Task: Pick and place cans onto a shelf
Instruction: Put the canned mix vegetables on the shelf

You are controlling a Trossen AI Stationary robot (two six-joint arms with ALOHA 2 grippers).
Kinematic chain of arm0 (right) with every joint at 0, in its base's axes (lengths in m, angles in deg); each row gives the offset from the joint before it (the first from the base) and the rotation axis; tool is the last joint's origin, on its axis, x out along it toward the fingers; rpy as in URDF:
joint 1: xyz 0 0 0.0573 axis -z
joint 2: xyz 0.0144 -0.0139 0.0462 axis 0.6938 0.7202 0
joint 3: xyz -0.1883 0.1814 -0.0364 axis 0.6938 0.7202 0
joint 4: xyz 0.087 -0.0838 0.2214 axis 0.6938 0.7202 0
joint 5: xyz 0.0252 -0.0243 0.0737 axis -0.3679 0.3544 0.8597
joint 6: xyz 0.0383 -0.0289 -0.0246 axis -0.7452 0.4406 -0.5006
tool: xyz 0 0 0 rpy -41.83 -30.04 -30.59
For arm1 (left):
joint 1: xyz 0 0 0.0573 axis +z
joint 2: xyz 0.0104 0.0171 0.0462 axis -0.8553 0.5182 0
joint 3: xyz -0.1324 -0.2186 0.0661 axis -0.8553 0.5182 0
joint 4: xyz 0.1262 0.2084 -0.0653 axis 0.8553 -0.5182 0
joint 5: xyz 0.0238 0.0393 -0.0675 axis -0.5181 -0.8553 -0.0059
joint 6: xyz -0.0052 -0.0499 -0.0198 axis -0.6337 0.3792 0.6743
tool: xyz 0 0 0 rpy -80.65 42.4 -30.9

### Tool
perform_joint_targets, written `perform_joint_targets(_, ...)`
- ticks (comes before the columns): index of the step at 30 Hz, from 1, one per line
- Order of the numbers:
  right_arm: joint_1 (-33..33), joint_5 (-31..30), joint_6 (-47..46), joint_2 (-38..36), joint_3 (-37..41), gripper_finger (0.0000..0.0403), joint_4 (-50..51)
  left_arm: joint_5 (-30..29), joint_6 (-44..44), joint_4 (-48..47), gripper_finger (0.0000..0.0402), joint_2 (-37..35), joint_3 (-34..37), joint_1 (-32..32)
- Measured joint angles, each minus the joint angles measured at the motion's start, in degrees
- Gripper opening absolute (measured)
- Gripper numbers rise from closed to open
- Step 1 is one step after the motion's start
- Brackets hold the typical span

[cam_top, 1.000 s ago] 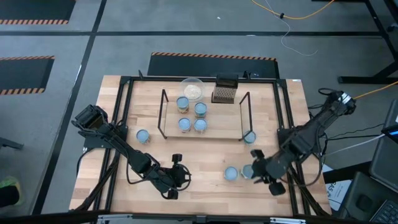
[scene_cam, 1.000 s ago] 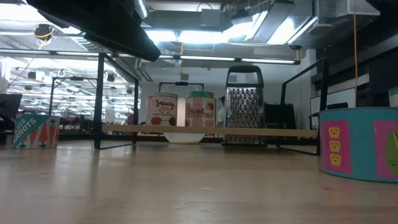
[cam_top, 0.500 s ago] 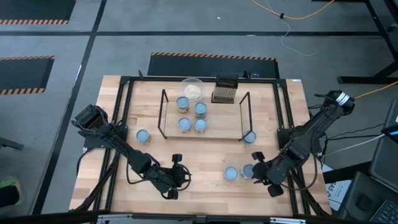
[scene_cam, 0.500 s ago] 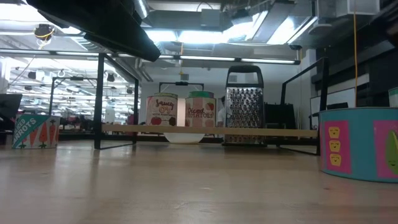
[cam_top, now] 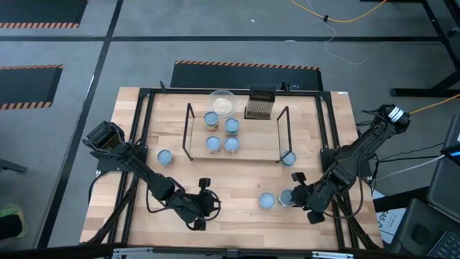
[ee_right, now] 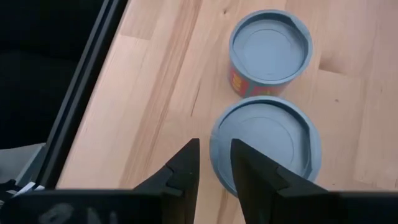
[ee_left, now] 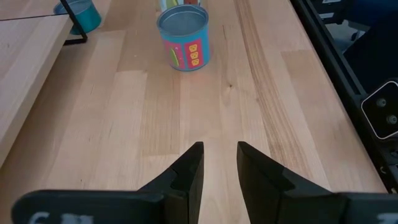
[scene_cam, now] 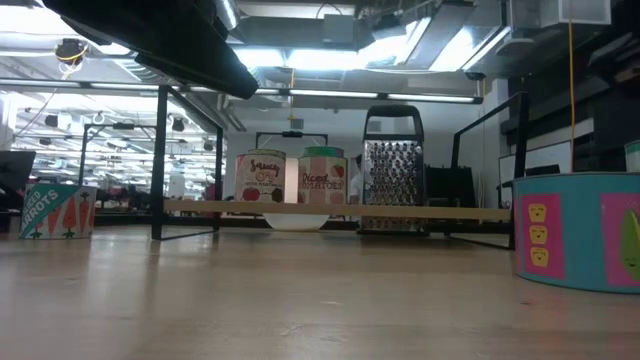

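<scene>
My right claw (ee_right: 214, 163) hangs just over the near can (ee_right: 266, 147), at its rim, well in from the table's right edge. My two fingers are only a little way apart, much too close to go round the can, and they hold nothing. A second can (ee_right: 270, 51) stands just left of the first one, almost touching it. Four more cans (cam_top: 221, 134) already sit on the shelf (cam_top: 248, 144), which is across the table from me. I think these cans are hard and stiff, so I cannot squash them. The sides look smooth and may be slippery. I think I should open wide, come down, and grab the near can by its round sides, low enough not to tip it. My left claw (ee_left: 219, 168) waits over bare wood, a little open and empty.
</scene>
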Motion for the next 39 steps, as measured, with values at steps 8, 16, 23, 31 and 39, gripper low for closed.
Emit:
perform_joint_targets(8,0.0,-0.02,0.03,0.0,0.0,0.0095,0.01,-0.02,0.0,0.0,0.0089,0.0,0.0,0.0)
perform_joint_targets(16,0.0,-0.07,0.24,2.71,0.0,0.0095,0.05,-0.03,0.0,-0.02,0.0089,0.0,0.0,0.0)
perform_joint_targets(23,-0.02,-0.81,0.45,5.92,-0.23,0.0095,-0.48,-0.06,0.0,-0.01,0.0089,0.0,0.0,0.0)
perform_joint_targets(31,-0.02,-0.58,0.4,6.21,-0.21,0.0095,-0.47,-0.06,0.0,0.0,0.0089,0.0,0.0,0.0)
perform_joint_targets(39,-0.02,-0.31,0.31,6.25,-0.13,0.007,-0.43,-0.06,0.0,-0.01,0.0089,0.0,0.0,0.0)
